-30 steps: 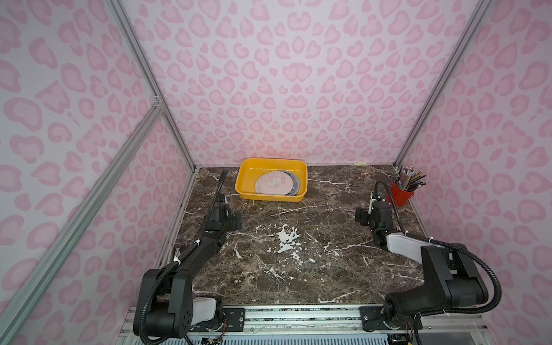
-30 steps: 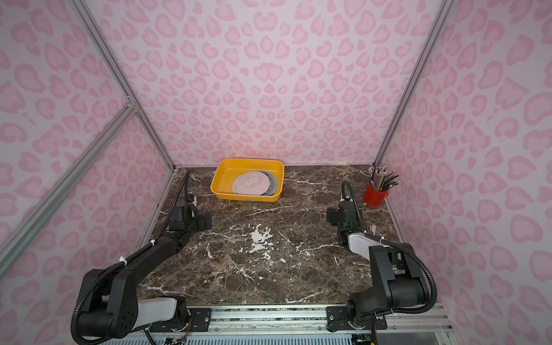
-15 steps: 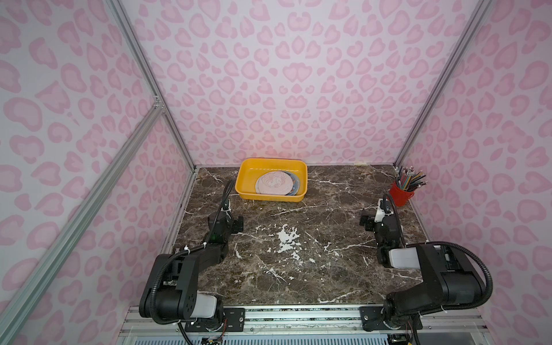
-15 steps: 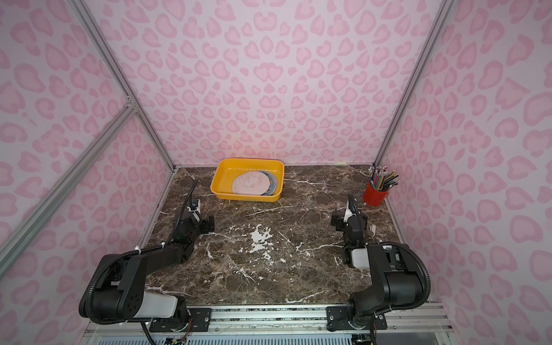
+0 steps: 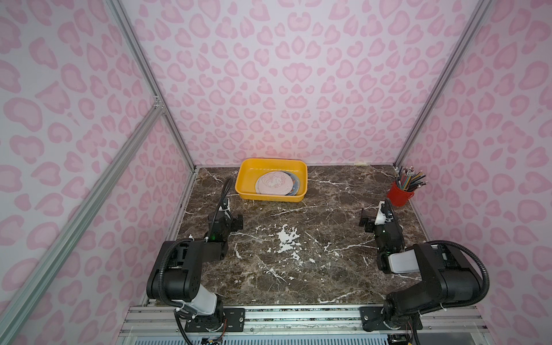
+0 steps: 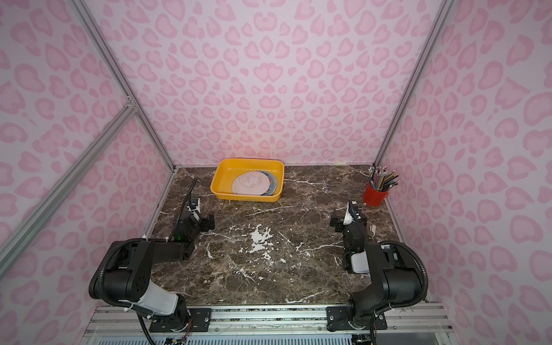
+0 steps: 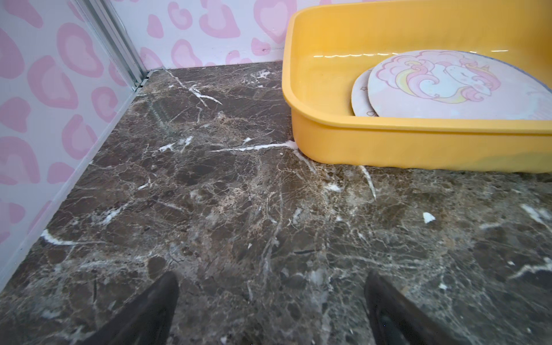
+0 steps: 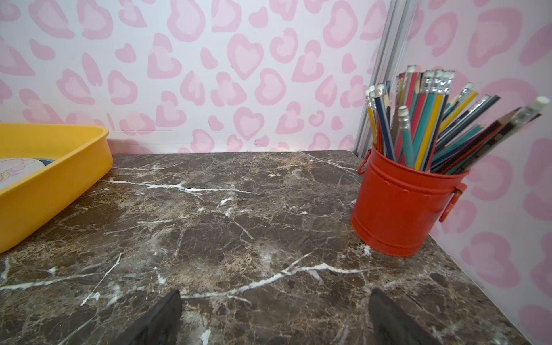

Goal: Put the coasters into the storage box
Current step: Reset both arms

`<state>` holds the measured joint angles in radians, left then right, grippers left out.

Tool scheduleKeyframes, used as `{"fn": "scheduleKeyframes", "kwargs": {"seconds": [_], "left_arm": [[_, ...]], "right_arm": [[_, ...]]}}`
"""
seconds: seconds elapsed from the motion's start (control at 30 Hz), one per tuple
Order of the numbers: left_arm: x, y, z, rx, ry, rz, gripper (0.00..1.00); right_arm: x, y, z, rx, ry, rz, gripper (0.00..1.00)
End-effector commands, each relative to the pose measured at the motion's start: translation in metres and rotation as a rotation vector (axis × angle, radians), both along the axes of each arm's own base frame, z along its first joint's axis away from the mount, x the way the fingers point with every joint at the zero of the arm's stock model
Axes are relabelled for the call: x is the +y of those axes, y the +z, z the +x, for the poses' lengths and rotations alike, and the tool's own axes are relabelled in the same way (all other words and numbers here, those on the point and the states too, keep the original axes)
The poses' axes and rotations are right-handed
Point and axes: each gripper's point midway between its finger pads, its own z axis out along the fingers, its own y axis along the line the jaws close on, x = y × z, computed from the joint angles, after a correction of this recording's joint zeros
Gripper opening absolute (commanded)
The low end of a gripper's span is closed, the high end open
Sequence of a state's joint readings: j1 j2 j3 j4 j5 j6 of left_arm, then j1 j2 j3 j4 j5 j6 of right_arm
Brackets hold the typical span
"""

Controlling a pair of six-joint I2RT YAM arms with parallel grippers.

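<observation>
The marble surface [image 5: 313, 277] shows no loose discs, so the job looks done. The left arm [image 5: 191, 268] and right arm [image 5: 439, 271] sit folded low at its sides, left jaws and right jaws spread wide and empty, parked with nothing left to fetch. The storage box [image 5: 268, 197] stands by the back wall, the pencil cup [image 5: 399, 197] well apart; the coasters [image 5: 274, 185] lie stacked inside the box, unicorn print on top

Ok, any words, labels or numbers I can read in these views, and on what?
No readable text in any view.
Top coaster: unicorn drawing only, no words.
Storage box: plain yellow, no label visible.
Pencils in the red cup: any print too small to read.
</observation>
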<state>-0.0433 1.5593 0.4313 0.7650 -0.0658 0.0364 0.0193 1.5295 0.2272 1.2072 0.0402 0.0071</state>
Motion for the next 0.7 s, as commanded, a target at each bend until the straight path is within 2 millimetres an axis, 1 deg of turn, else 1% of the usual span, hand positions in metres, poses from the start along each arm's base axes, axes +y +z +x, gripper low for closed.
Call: {"fn": "scheduleKeyframes", "kwargs": {"seconds": [0.0,0.67], "left_arm": [[-0.0024,0.0104,0.0057,-0.042,-0.012,-0.008,0.99],[-0.0031,0.0106,0.0063,-0.041,-0.014,-0.007,0.99]], "right_arm": [[0.0013,0.0116,0.001,-0.052,0.007,-0.005,0.99],[0.0008,0.0121,0.001,-0.054,0.004,-0.006,0.99]]}}
